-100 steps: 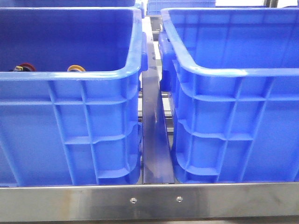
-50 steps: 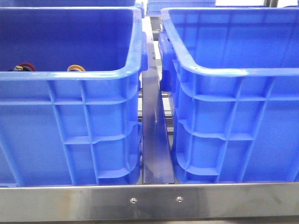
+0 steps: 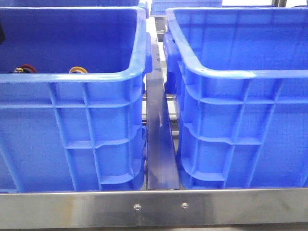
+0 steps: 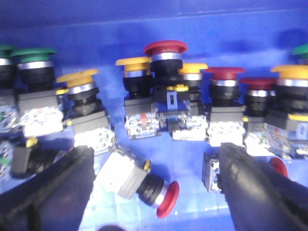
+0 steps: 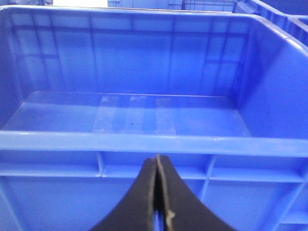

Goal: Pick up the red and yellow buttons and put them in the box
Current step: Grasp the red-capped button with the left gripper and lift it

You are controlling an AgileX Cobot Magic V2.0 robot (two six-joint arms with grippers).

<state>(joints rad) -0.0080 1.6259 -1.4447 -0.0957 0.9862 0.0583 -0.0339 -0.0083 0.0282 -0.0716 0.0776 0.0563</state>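
Two blue crates stand side by side. The left crate (image 3: 72, 125) holds many push buttons. The left hand (image 4: 154, 192) is open above them, its two fingers (image 4: 255, 187) wide apart. Between the fingers lies a red button (image 4: 166, 198) on its side, and a yellow button (image 4: 133, 62) stands upright behind it. The right hand (image 5: 158, 192) is closed and empty, in front of the box (image 5: 144, 144).
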